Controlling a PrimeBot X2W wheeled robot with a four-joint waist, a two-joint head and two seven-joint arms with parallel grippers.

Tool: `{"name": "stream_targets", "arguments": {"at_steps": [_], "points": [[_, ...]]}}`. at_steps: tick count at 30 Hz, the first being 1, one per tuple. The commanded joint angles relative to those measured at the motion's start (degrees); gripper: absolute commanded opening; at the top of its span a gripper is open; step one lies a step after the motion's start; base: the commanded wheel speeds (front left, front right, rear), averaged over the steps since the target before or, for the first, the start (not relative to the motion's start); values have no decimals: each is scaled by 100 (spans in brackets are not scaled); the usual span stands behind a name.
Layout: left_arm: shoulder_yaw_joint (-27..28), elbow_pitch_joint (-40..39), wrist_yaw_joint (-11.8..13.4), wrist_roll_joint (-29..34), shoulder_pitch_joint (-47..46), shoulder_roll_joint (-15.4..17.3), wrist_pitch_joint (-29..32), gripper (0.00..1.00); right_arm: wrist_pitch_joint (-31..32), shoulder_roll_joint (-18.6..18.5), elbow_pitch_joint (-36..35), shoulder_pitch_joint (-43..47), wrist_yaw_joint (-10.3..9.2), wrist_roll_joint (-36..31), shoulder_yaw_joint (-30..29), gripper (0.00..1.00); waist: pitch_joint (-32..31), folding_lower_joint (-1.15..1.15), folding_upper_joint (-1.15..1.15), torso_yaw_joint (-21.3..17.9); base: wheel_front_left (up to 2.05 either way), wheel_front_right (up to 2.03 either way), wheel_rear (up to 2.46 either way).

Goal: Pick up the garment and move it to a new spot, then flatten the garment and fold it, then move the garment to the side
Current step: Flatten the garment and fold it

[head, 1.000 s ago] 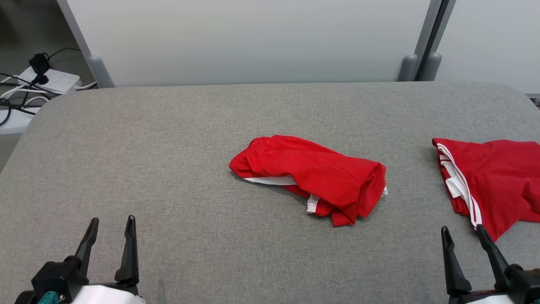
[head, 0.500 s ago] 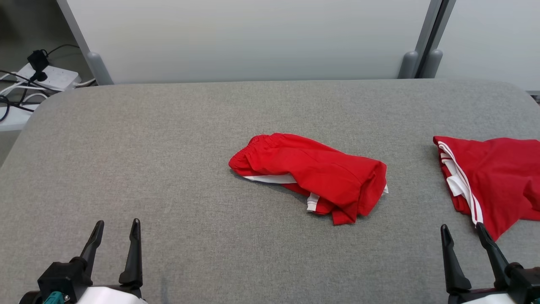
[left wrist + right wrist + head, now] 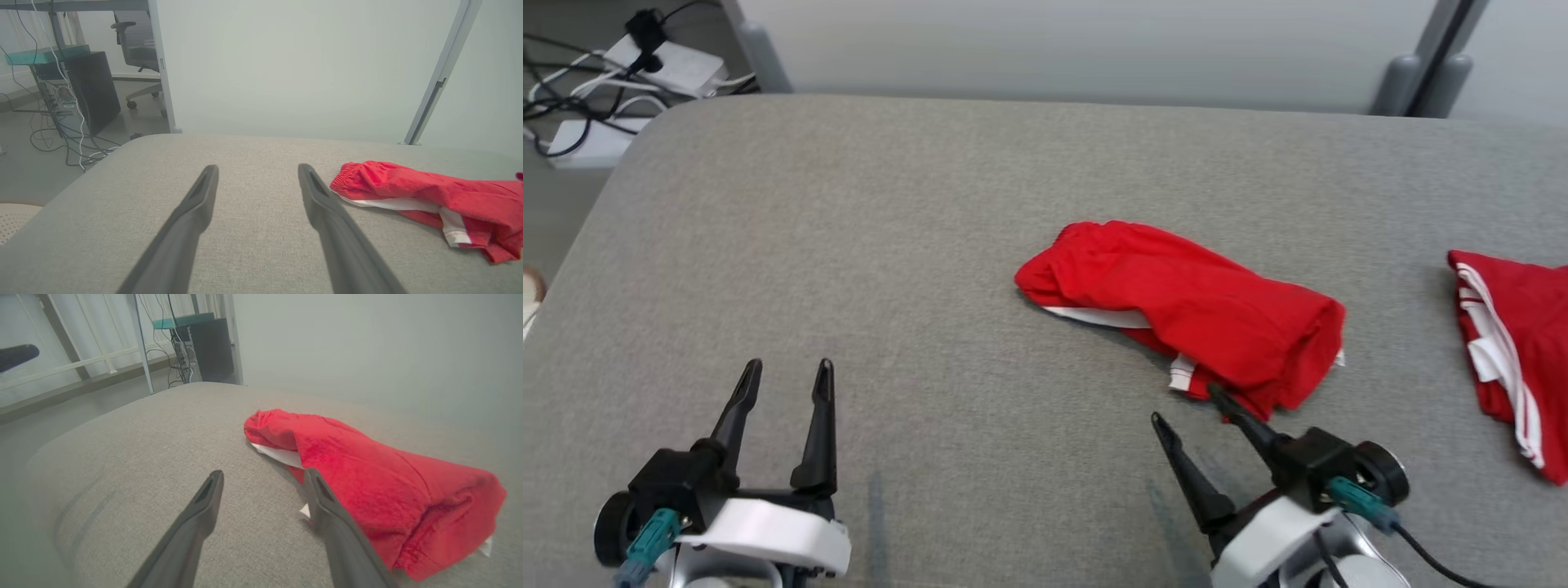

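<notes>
Grey fabric-covered table in front of a pale partition wall. A crumpled red cloth garment with white trim is lying bunched near the table's middle, not yet lifted. Moving, flattening, folding and setting aside are all remaining. The right end effector is hovering, fingers spread wide and empty, one tip just beside the garment's near hem; contact unclear. The left end effector is hanging spread and empty, well apart.

Long black tapered fingers, white wrist shells, teal connectors, one black cable.
</notes>
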Motion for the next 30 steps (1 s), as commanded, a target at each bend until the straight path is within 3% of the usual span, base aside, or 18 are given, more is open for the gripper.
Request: {"name": "stream_targets", "arguments": {"at_steps": [1, 7, 16, 23, 24, 25, 26, 30], "points": [[188, -76, -71, 59, -447, 53, -43, 100, 52, -76, 230, -405, -13, 129, 425, 100, 214, 0, 0, 265, 0, 0, 0], [137, 71, -240, 108, -768, -143, -90, 100, -91, -148, 1294, -1130, -13, 401, 811, 100, 526, 0, 0, 551, 0, 0, 0], [146, 286, -422, 205, -986, -359, -128, 100, -461, -225, 2250, -1655, -13, 158, 371, 100, 765, 0, 0, 681, 0, 0, 0], [234, 410, -589, 317, -1095, -479, -139, 100, -374, -207, 2727, -1717, -13, -83, 117, 100, 874, 0, 0, 600, 0, 0, 0], [242, 420, -607, 331, -1105, -496, -140, 100, -349, -202, 2787, -1749, -13, -123, 128, 50, 880, 0, 0, 595, 0, 0, 0], [252, 429, -624, 347, -1112, -512, -140, 100, -295, -201, 2856, -1781, -13, -182, 129, 31, 884, 0, 0, 588, 0, 0, 0], [264, 434, -645, 360, -1116, -532, -140, 100, -272, -185, 2910, -1802, -13, -203, 121, 3, 881, 0, 0, 583, 0, 0, 0], [301, 487, -692, 424, -1099, -590, -141, 100, -239, -147, 3026, -1808, -13, -251, 105, 0, 853, 0, 0, 566, 0, 0, 0]]}}
